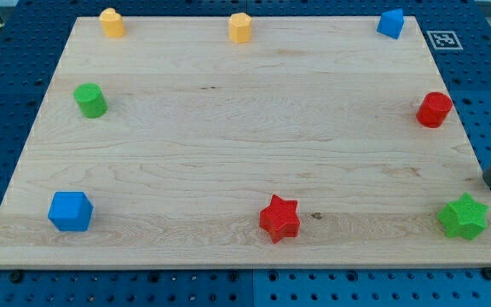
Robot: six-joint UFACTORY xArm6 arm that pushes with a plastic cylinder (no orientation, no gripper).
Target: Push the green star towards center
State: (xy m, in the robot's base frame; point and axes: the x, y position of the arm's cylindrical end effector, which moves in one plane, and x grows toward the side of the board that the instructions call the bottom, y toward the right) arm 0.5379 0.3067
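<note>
The green star (464,217) lies near the wooden board's bottom right corner. My rod enters from the view's right edge, and my tip (487,181) sits just above and to the right of the green star, a short gap away, over the board's right edge.
On the wooden board (228,128): a red star (280,218) at bottom centre, a blue cube (70,211) at bottom left, a green cylinder (90,101) at left, a yellow block (112,22) and an orange block (240,27) along the top, a blue block (390,23) at top right, a red cylinder (435,109) at right.
</note>
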